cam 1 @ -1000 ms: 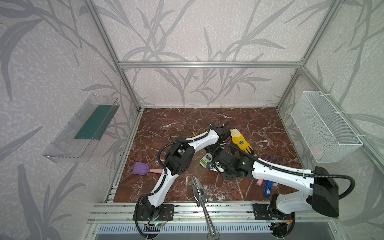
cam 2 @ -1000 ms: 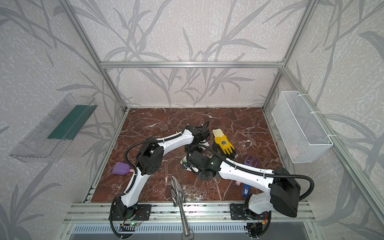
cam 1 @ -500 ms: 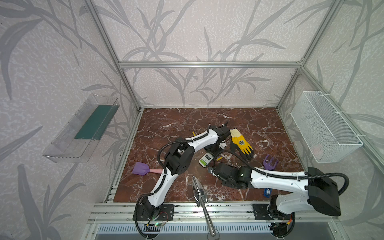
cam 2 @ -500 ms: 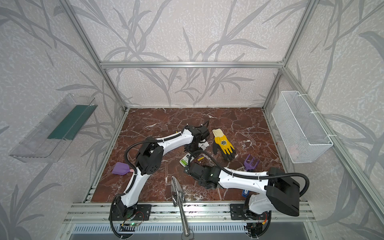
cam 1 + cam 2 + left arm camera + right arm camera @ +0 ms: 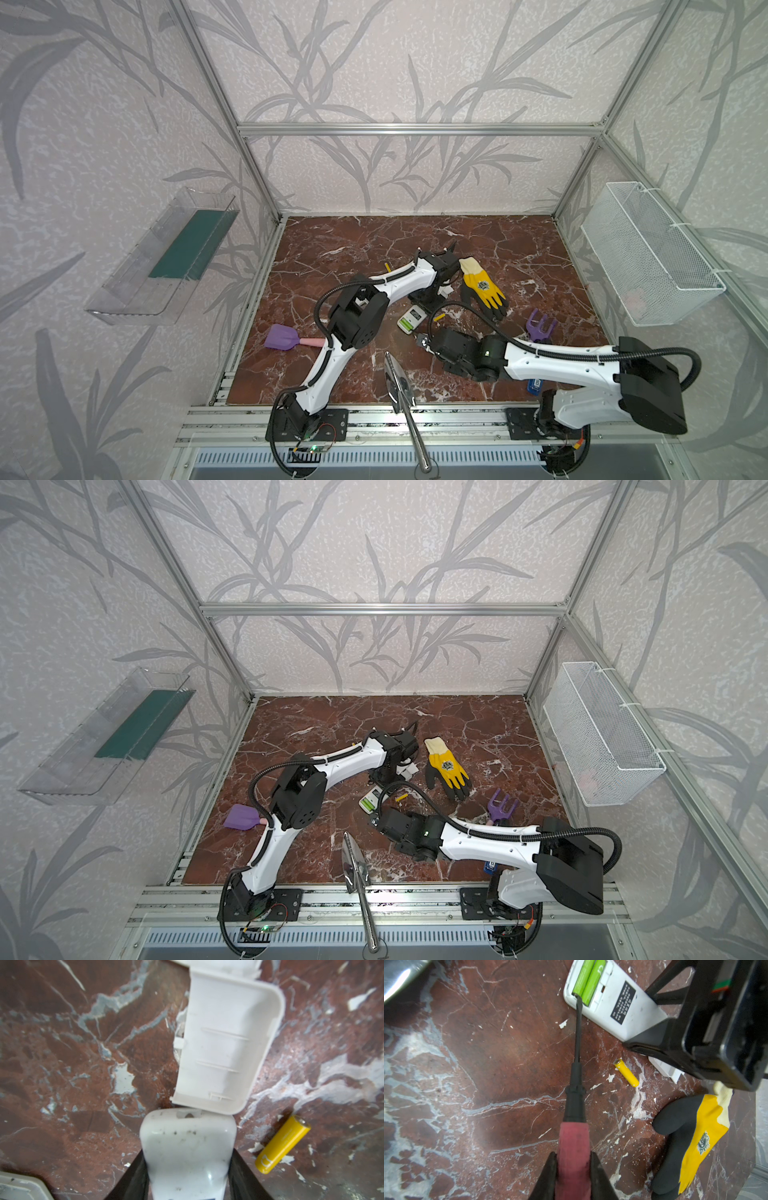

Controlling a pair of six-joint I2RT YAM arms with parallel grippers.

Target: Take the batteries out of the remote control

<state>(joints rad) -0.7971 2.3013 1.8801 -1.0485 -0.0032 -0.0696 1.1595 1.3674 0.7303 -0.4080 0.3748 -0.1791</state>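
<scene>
The white remote control (image 5: 612, 1001) lies back-up on the marble floor, its compartment uncovered, with two green batteries (image 5: 588, 980) inside. My left gripper (image 5: 187, 1167) is shut on the remote's other end (image 5: 187, 1142). My right gripper (image 5: 574, 1159) is shut on the pink handle of a screwdriver (image 5: 576, 1084); its tip touches the end of one green battery. A yellow battery (image 5: 626, 1075) lies loose beside the remote. In both top views the remote (image 5: 411, 322) (image 5: 371, 801) sits between the left gripper (image 5: 428, 295) and the right gripper (image 5: 424, 340).
The white battery cover (image 5: 224, 1043) lies just beyond the remote. A yellow-black glove (image 5: 484, 289), purple rake (image 5: 540, 326), purple shovel (image 5: 282, 337), metal trowel (image 5: 399, 382) and a second yellow battery (image 5: 387, 266) lie around. A wire basket (image 5: 648, 253) hangs on the right wall.
My right arm lowered its gripper a little, uncovering the remote and the yellow battery beside it. The left arm has not moved.
</scene>
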